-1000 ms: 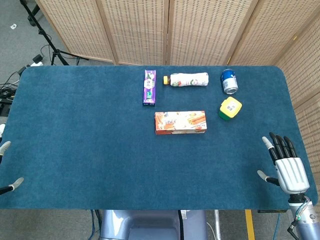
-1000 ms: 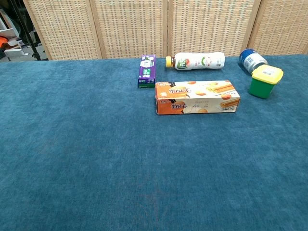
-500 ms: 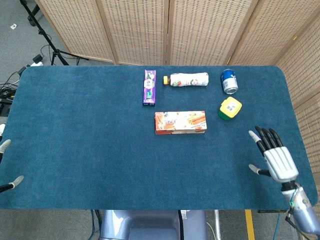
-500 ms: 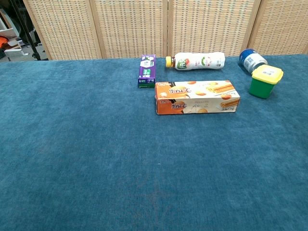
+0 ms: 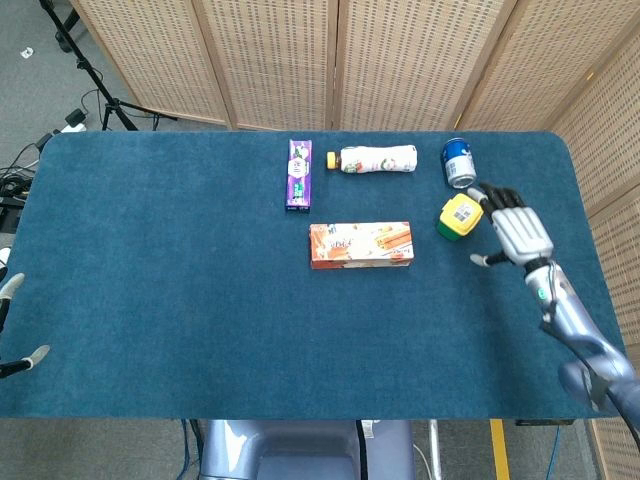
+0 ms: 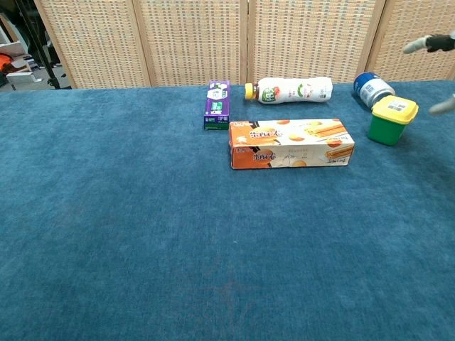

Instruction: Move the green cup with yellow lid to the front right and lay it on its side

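Just beside the squarish green cup (image 5: 458, 217), the right robot hand (image 5: 514, 232) hovers spread, empty.

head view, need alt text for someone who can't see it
The robot's open right hand reaches beside an upright green cup with a yellow lid, not gripping it, on a blue table. Behind lie a blue can, a bottle and a purple box; an orange box lies nearer.

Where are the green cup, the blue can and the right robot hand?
green cup (image 5: 459, 217): head view, on its yellow lid.
blue can (image 5: 459, 163): head view, on its side wall.
right robot hand (image 5: 514, 232): head view, on the back of the hand.
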### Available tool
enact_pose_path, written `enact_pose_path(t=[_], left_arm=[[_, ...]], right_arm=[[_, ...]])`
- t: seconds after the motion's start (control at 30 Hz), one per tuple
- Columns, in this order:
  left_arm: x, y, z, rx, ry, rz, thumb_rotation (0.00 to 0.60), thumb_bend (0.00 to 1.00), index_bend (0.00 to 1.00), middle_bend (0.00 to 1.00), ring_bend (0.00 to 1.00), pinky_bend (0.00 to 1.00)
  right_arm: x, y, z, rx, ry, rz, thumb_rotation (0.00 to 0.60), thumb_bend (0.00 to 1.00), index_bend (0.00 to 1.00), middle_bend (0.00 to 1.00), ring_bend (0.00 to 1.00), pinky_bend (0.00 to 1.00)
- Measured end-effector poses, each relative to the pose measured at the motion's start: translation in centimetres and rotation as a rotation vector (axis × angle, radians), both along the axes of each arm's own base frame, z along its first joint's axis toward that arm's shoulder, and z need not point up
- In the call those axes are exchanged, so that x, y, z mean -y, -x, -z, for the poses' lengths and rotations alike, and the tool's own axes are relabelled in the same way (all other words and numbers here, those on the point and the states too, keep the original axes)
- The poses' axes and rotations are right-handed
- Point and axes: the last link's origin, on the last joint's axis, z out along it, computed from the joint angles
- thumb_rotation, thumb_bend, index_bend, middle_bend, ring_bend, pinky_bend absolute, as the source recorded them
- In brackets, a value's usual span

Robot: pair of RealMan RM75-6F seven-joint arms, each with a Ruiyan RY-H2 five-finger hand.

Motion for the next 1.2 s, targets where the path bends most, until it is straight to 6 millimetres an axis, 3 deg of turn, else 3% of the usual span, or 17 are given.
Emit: enact_pose_path(t=[0.1, 0.3, 0.6, 0.8, 0.9, 1.03, 1.2], left_arm=[[-0.4, 0.2, 0.1, -0.002, -0.001, -0.019, 0.6, 0.0, 0.0, 0.0, 0.0, 0.0], [-1.1, 0.4, 0.4, -0.007, 0.006, -0.042, 0.6, 0.0, 0.0, 0.0, 0.0, 0.0], [-1.8, 0.8, 0.7, -0.013, 0.015, -0.072, 0.6, 0.0, 0.0, 0.0, 0.0, 0.0], [-2.1, 0.8, 0.8, -0.015, 0.015, -0.078, 0.6, 0.0, 0.0, 0.0, 0.0, 0.0], [-2.1, 0.9, 0.8, -0.013, 0.016, -0.081, 0.6, 0.0, 0.0, 0.0, 0.0, 0.0], [-2.2, 1.0, 0.9, -0.016, 0.023, -0.085, 0.6, 0.0, 0.0, 0.0, 0.0, 0.0], [-2.1, 0.6, 0.7, -0.01, 0.016, -0.074, 0.6, 0.0, 0.0, 0.0, 0.0, 0.0]], right_arm=[[2.7, -0.7, 0.4, -0.045, -0.004, 0.042, 0.6, 0.0, 0.0, 0.0, 0.0, 0.01], [6.1, -1.4, 2.2, -0.128, -0.045, 0.13, 0.6, 0.0, 0.0, 0.0, 0.0, 0.01], [7.4, -2.0, 5.6, -0.121, -0.124, 0.232, 0.6, 0.0, 0.0, 0.0, 0.0, 0.01], [7.8, -1.7, 5.8, -0.163, -0.104, 0.239, 0.6, 0.0, 0.0, 0.0, 0.01, 0.03], [7.9, -1.2, 5.8, -0.168, -0.095, 0.266, 0.6, 0.0, 0.02, 0.07, 0.15, 0.22], [7.7, -0.7, 6.3, -0.16, -0.093, 0.289, 0.6, 0.0, 0.17, 0.27, 0.39, 0.39], [7.7, -0.8, 6.6, -0.128, -0.062, 0.29, 0.6, 0.0, 0.34, 0.49, 0.58, 0.47]])
